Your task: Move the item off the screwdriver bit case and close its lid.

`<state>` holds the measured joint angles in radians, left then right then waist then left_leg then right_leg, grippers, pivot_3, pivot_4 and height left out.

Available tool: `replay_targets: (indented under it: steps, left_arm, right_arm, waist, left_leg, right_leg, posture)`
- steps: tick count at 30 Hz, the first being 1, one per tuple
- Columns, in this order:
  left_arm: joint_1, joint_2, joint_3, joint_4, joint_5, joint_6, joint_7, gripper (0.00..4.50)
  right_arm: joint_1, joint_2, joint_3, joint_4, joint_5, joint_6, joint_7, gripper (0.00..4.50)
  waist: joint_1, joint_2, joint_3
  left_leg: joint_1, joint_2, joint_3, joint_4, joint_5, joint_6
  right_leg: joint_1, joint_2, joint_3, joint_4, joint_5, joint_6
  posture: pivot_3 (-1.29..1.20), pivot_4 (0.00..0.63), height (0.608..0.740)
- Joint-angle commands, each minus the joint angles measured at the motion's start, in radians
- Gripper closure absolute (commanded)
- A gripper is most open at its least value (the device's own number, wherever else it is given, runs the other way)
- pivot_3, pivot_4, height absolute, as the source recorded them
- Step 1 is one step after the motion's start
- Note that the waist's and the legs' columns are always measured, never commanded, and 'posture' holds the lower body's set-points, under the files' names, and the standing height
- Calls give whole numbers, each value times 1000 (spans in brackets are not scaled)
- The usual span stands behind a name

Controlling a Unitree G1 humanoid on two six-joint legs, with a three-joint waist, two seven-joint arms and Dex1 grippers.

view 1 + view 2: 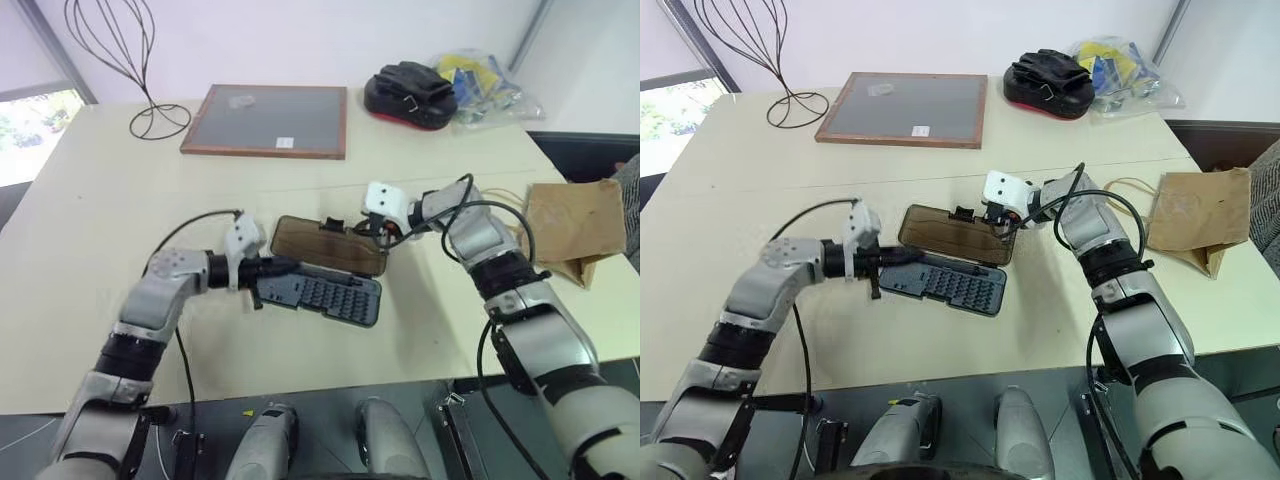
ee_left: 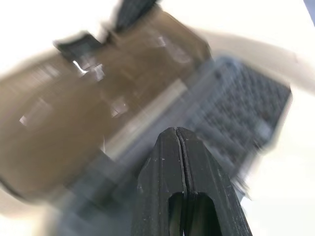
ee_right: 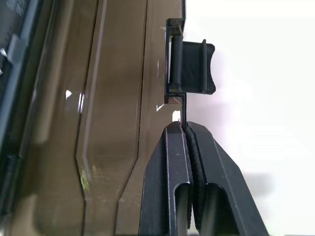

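Now no legible writing anywhere, right gripper (image 3: 186, 129) pinched on lid (image 1: 955, 233) edge nr its black latch (image 3: 191, 67), left gripper (image 2: 176, 135) fingers pressed together, empty, by screwdriver bit case (image 1: 950, 283), paper bag (image 1: 1198, 212) well off to right gripper's far side.

You had a matt, smooth cream desk (image 1: 80, 230) under everything. The lid (image 1: 955, 234) was glossy, smoky brown translucent plastic that caught highlights, with a black plastic latch (image 3: 189, 66) on its edge. The screwdriver bit case (image 1: 945, 285) had a dull grey plastic tray. At the desk's right edge lay the item (image 1: 1200, 215), creased brown kraft paper. Near the far edge you saw a board (image 1: 268, 120) with a wooden frame and matt grey face, beside a thin wire stand (image 1: 135, 60).
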<state>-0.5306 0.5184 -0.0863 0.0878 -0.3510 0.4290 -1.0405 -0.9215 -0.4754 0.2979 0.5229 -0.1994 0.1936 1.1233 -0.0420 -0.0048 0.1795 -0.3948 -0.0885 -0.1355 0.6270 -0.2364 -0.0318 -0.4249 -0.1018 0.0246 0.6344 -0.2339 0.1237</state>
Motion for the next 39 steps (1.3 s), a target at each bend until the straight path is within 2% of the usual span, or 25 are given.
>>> replay_targets:
  steps: [1,7,12,17,27,37,39]
  left_arm:
    - [-68,-6,83,10,-48,21,43,4500]
    - [-256,-34,231,202,-83,15,192,4500]
    - [-306,-28,270,372,-61,-32,224,4500]
    - [-287,-31,228,507,-11,-91,175,4500]
    - [-220,-71,98,617,79,-144,18,4500]
    - [-237,-89,111,643,97,-171,13,4500]
    - [-239,-91,113,646,99,-175,14,4500]
  right_arm:
    - [20,-16,-14,-142,23,29,0,4464]
    - [67,-36,0,-307,-23,-18,-86,4464]
    - [97,-35,2,-378,-58,-61,-168,4464]
    - [112,-29,4,-410,-67,-59,-200,4464]
    - [112,-29,9,-439,-69,-51,-205,4464]
    - [129,-32,18,-468,-57,0,-180,4464]
    - [134,-35,21,-473,-57,14,-172,3866]
  waist:
    - [-1,0,0]
    - [0,-1,0]
    - [-1,-1,0]
    - [0,-1,1]
    - [-1,-2,1]
    - [-1,-2,1]
    - [0,-2,1]
  left_leg:
    - [0,0,0,0,0,0]
    - [-1,0,0,1,1,-1]
    - [-1,-1,1,1,3,-5]
    - [-2,-1,1,1,4,-6]
    - [-3,-1,1,2,3,-6]
    - [-4,-1,1,2,3,-6]
    - [-4,-1,1,2,3,-6]
  right_leg:
    - [0,0,0,0,0,0]
    - [-1,0,0,0,0,0]
    - [-1,0,0,0,0,0]
    - [-1,0,0,0,0,0]
    - [-3,0,0,0,0,0]
    - [-3,0,0,0,0,0]
    - [-3,0,0,0,0,0]
  posture:
    - [0,150,734]
    - [0,150,734]
    - [0,150,734]
    - [0,150,734]
    - [0,150,734]
    - [0,150,734]
    - [0,150,734]
